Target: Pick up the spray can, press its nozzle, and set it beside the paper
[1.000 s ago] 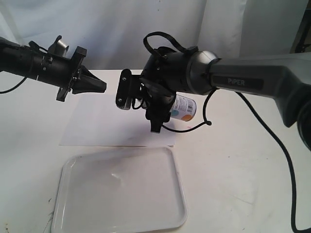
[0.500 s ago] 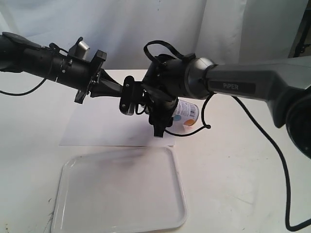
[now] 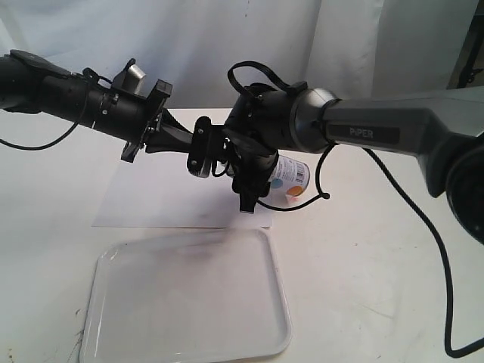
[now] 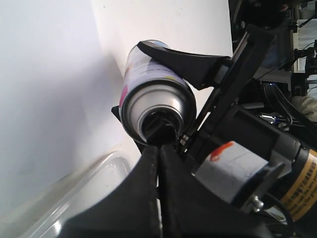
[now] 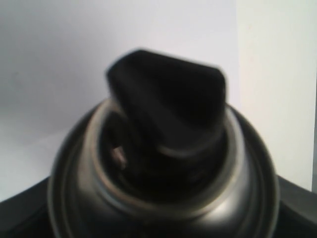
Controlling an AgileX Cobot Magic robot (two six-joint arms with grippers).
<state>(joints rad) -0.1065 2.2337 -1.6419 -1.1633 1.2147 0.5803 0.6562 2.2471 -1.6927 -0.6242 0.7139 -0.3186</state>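
Surface (image 3: 378, 287) carries a tray (image 3: 181, 302) in front and the paper (image 3: 159, 197) just behind it. Right claw (image 3: 255, 171) is clamped round the can (image 3: 290, 175), holding it sideways in the air over the paper's right edge so its top faces the left arm. Left claw (image 4: 158, 151), fingers closed together on nothing, sets its tip against the nozzle (image 5: 168, 99): judged the pressing step. A cable loop (image 3: 321, 196) hangs below the can.

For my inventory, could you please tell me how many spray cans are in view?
1: the spray can lies sideways in the right gripper, with the shut left gripper at its nozzle. Another could be hidden behind them.
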